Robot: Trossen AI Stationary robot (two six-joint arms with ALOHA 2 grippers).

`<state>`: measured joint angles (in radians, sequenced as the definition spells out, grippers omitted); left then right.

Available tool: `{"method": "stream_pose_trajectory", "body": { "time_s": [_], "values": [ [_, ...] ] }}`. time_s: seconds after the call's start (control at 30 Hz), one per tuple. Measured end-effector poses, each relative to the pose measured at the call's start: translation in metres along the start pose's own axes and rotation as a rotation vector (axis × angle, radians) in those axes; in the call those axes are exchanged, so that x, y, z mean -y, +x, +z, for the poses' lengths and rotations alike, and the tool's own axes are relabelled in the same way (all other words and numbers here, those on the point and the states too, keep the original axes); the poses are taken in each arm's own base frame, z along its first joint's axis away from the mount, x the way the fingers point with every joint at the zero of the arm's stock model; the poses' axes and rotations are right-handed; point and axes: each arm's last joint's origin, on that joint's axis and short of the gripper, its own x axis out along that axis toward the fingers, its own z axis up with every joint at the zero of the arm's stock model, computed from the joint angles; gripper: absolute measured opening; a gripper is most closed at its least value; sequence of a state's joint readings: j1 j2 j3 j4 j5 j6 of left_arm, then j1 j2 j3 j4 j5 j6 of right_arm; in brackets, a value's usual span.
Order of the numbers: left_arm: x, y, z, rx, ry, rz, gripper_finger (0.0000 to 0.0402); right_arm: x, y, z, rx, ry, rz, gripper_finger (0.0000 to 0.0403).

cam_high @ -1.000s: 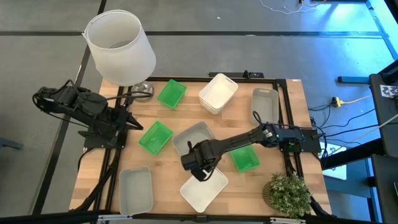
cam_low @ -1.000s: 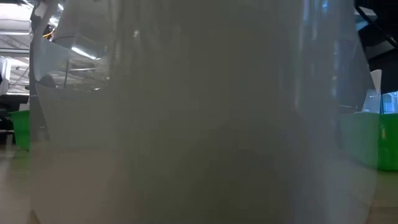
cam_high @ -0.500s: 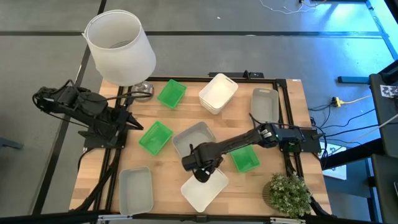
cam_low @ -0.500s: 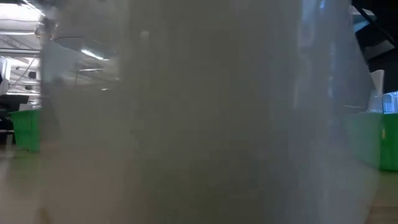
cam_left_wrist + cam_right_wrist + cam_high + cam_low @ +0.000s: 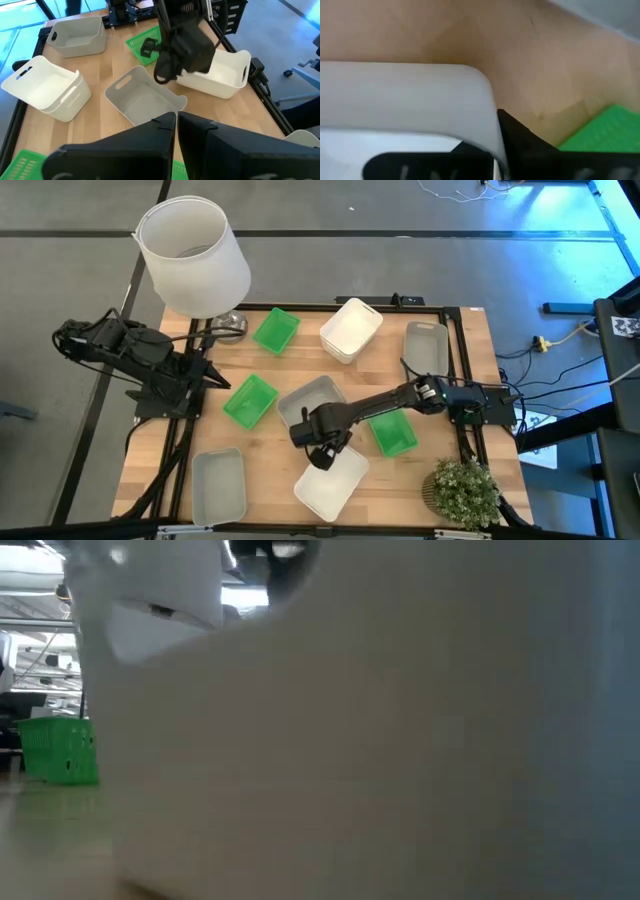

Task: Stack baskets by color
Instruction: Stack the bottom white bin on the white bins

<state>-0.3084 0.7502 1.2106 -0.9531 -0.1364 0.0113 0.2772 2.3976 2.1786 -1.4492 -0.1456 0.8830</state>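
White basket (image 5: 331, 481) clamped by 1 rim corner in right gripper (image 5: 322, 456); may tilt, slip. Left gripper (image 5: 176, 119) fingers together, idle.

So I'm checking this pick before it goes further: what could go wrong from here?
The right gripper has its jaws shut on one rim of the white basket, near a corner, so the basket could tilt or slip out when lifted. A grey basket and a green basket sit close on either side; a swinging basket might knock them. The potted plant stands nearby too. The left gripper waits by another green basket.
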Motion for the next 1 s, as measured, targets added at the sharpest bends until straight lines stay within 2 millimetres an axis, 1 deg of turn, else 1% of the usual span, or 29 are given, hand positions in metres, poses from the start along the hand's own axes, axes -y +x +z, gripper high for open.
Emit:
{"method": "stream_pose_trajectory", "body": {
  "time_s": [0.13, 0.23, 0.3, 0.33, 0.5, 0.6, 0.7, 0.8, 0.87, 1.0],
  "values": [
    [0.000, 0.000, 0.000, -0.002, 0.000, 0.000, 0.0011, 0.005, -0.044, -0.004, 0.017, 0.003, 0.040, 0.0003],
    [0.000, 0.000, -0.001, -0.012, 0.002, 0.000, 0.0011, 0.014, -0.073, -0.007, 0.083, 0.012, 0.149, 0.0002],
    [0.000, 0.000, -0.002, -0.016, 0.002, 0.000, 0.0012, 0.025, -0.093, -0.011, 0.109, 0.070, 0.175, 0.0002],
    [0.000, 0.000, -0.002, -0.024, 0.004, 0.000, 0.0011, 0.032, -0.101, -0.015, 0.112, 0.106, 0.155, 0.0002],
    [0.000, 0.000, -0.006, -0.061, 0.009, 0.000, 0.0011, 0.061, -0.142, -0.019, 0.296, 0.190, 0.152, 0.0002],
    [0.000, 0.000, -0.006, -0.064, 0.009, 0.000, 0.0011, 0.084, -0.163, -0.017, 0.404, 0.253, 0.129, 0.0001],
    [0.000, 0.000, -0.006, -0.064, 0.009, 0.001, 0.0011, 0.109, -0.178, -0.009, 0.488, 0.280, 0.092, 0.0001],
    [0.000, 0.000, -0.006, -0.064, 0.010, 0.016, 0.0011, 0.139, -0.192, 0.000, 0.560, 0.283, 0.044, 0.0001],
    [-0.001, 0.000, -0.006, -0.064, 0.010, 0.037, 0.0011, 0.160, -0.198, 0.009, 0.589, 0.270, -0.005, 0.0000],
    [-0.003, 0.000, -0.005, -0.048, 0.009, 0.111, 0.0011, 0.206, -0.204, 0.031, 0.586, 0.218, -0.077, 0.0000]
  ]
}}
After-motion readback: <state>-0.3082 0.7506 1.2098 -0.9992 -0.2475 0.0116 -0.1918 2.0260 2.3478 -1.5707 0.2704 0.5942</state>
